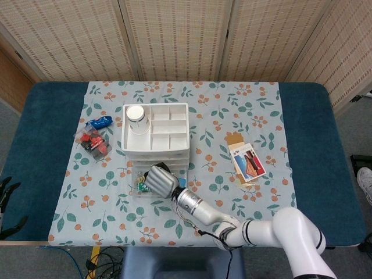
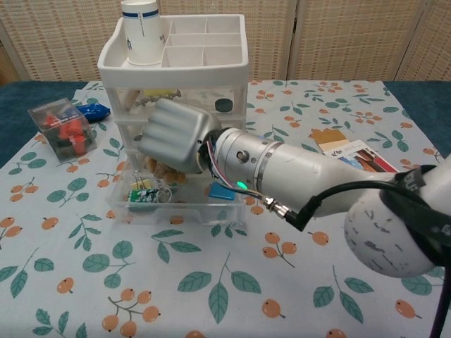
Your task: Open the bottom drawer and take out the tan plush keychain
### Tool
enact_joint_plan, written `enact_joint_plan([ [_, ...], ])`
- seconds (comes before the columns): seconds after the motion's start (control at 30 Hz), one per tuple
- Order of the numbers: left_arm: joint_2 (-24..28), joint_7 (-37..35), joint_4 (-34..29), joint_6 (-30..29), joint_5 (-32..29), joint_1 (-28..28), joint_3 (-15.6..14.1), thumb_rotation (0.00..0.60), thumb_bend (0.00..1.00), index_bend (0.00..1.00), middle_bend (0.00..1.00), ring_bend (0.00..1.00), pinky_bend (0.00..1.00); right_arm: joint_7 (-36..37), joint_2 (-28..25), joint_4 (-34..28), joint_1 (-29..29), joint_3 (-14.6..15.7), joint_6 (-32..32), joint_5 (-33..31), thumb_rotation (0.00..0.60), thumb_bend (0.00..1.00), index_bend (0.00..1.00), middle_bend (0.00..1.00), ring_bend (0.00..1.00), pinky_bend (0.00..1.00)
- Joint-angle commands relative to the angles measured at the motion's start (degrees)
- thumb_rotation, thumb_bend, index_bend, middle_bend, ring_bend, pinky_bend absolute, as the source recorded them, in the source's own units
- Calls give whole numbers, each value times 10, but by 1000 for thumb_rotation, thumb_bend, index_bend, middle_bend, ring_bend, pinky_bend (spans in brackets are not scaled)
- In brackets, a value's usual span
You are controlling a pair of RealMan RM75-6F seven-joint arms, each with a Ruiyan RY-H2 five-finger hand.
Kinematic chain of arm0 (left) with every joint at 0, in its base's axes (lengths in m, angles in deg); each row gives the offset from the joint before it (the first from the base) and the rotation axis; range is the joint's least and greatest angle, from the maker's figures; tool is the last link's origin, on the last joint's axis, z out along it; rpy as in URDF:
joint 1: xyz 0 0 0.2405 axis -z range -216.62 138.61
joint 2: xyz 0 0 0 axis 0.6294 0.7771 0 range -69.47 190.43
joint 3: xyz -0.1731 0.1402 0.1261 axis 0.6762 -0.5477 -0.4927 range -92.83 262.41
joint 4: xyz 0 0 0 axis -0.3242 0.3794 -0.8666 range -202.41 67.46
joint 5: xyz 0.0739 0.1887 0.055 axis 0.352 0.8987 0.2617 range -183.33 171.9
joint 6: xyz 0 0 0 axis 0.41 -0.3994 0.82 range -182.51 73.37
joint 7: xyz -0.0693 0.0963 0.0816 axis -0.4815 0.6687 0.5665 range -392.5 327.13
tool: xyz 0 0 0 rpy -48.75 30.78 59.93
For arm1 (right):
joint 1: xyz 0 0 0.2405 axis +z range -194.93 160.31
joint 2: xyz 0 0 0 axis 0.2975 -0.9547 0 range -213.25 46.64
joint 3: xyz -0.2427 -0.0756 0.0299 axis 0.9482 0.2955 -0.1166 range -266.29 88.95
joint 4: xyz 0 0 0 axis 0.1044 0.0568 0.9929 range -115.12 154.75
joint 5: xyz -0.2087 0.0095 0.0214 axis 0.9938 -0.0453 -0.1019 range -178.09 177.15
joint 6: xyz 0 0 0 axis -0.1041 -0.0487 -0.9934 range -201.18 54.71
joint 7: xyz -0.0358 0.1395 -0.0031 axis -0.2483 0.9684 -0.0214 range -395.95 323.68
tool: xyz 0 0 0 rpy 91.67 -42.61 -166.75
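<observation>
A: Even, bright overhead light in both views; shadows soft and short, a faint one under the white drawer unit (image 1: pixel 156 136).

B: Focus sharp overall. Mild glare on the right hand (image 2: pixel 175 134) in chest view; slight bending toward the frame edges there.

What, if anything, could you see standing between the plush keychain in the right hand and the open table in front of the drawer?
Only a low wall does. The right hand holds the tan keychain just above the open bottom drawer, and only the drawer's low front wall lies between it and the bare tablecloth.

The right hand (image 2: pixel 175 134) grips the tan plush keychain (image 2: pixel 163 170) above the open bottom drawer (image 2: pixel 176 204).
</observation>
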Motion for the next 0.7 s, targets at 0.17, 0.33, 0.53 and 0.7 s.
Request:
enact_joint_plan([
  [0.17, 0, 16, -16, 1, 9, 6, 1, 600, 214, 157, 84, 88, 95, 12, -89, -138, -51, 22, -56, 31, 600, 556, 635, 918, 986, 1000],
  [0.33, 3, 25, -25, -1, 10, 6, 0, 600, 214, 157, 84, 88, 95, 24, -141, -195, -88, 52, -88, 57, 600, 555, 635, 918, 986, 1000],
  [0.53, 4, 34, -33, 1, 12, 6, -2, 600, 214, 157, 84, 88, 95, 62, -191, -225, -143, 97, -126, 91, 600, 555, 635, 918, 986, 1000],
  [0.7, 5, 44, -42, 0, 19, 8, -3, 600, 214, 157, 84, 88, 95, 93, -209, -211, -175, 125, -137, 116, 600, 555, 635, 918, 986, 1000],
])
